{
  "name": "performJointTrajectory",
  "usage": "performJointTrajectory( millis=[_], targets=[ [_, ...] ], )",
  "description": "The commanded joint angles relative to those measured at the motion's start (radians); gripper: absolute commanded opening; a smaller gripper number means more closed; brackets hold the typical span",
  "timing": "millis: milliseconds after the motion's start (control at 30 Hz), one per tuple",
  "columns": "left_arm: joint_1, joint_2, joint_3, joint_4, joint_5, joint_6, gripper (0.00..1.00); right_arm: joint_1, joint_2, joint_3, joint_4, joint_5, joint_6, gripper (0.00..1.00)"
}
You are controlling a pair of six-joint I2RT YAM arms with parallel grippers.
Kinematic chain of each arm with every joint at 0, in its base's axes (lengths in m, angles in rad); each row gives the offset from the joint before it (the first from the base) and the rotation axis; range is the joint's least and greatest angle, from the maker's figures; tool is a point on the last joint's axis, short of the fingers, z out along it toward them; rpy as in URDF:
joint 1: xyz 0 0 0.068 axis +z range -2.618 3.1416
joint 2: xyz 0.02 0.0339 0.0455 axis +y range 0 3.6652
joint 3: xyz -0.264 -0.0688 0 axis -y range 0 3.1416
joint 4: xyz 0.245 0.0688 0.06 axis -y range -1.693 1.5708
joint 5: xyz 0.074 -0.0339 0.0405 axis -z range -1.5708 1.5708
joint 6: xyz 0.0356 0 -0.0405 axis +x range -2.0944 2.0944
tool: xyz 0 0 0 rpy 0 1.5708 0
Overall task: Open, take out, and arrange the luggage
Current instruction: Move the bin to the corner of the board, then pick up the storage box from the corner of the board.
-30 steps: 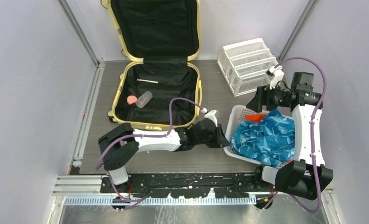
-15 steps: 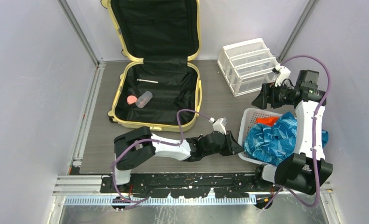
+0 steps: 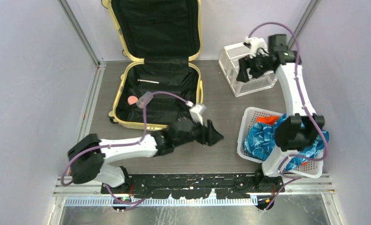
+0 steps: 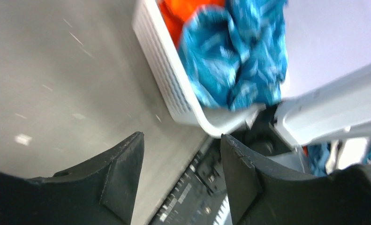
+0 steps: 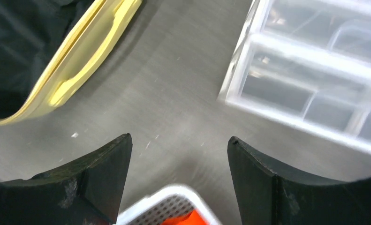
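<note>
Toward the back-left corner of the worktop (image 3: 216,159) lies the luggage (image 3: 155,28), already open: bottom half flat, lid upright at the back edge, black lining showing. Looks stiff, bulky and smooth-shelled, probably light since it's nearly empty. Its wheels (image 3: 112,119) could let it roll, so I'd grab the yellow rim or the side handle (image 5: 66,89), not the slick shell. Next, the white basket (image 3: 244,136) at the front-right corner, stuffed with blue cloth (image 3: 261,140) and orange cloth (image 3: 268,120). At the back-right sits the drawer bin (image 3: 256,87). Between case and basket, the left gripper (image 4: 181,139) has its jaws apart and empty. Up by the bin, the right gripper (image 5: 178,140) is wide and empty. Loose in the case are a clear bottle (image 3: 145,100), pink round thing (image 3: 132,100) and thin stick (image 3: 148,81).
</note>
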Motion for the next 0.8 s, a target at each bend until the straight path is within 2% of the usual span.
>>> performJointTrajectory(
  millis=[0,133,333,400,533,767],
  targets=[
    [0.190,-0.128,-0.023,-0.092,0.180,0.181,0.62,0.121,0.180,0.232,-0.013,0.281,-0.039,0.79],
    [0.295,-0.196,0.003,-0.223,0.217,0.257,0.62,0.192,0.360,0.394,-0.037,0.477,-0.070,0.77],
    [0.351,-0.227,0.002,-0.275,0.246,0.299,0.63,0.215,0.437,0.380,0.054,0.687,-0.093,0.71],
    [0.360,-0.221,-0.005,-0.273,0.262,0.296,0.63,0.216,0.434,0.343,0.068,0.709,-0.104,0.69],
    [0.375,-0.219,-0.016,-0.262,0.284,0.292,0.63,0.220,0.387,0.213,0.071,0.731,-0.128,0.57],
    [0.383,-0.248,-0.045,-0.228,0.279,0.268,0.62,0.219,0.212,-0.059,0.078,0.709,-0.171,0.39]
  ],
)
